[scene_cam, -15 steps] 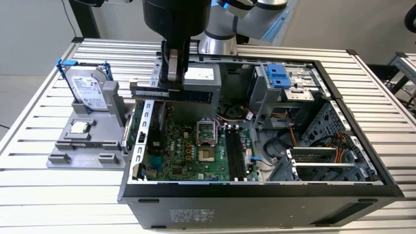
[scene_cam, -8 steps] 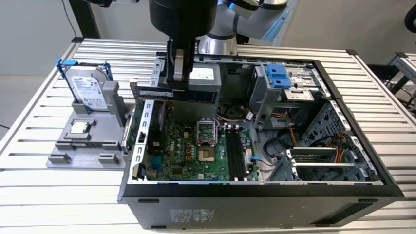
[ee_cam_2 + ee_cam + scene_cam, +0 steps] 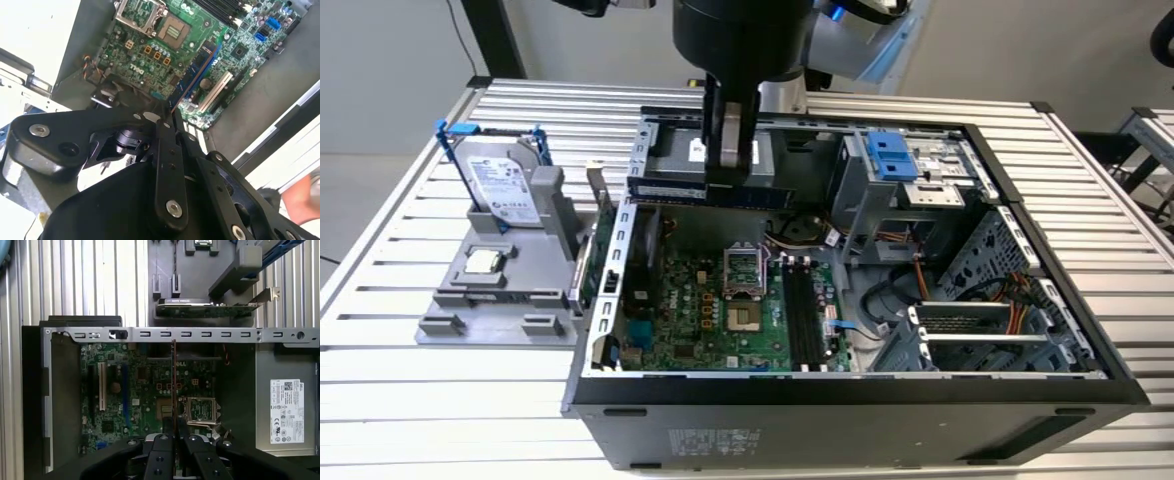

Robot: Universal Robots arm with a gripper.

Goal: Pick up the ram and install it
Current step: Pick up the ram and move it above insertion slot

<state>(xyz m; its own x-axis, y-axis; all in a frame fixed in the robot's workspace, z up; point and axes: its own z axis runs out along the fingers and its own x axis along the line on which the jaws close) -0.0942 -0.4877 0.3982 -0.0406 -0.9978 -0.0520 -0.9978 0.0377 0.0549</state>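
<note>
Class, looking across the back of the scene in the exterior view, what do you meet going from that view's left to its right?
hard drive → ram, clamped in the gripper → blue drive-bay bracket

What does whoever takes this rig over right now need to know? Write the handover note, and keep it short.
Gripper: jaws shut on the ram.
Ram: held level in the air above the open computer case, over the motherboard and clear of it.
Done: ram picked up.
Left: ram is not seated in the black slots, which look empty.
</note>
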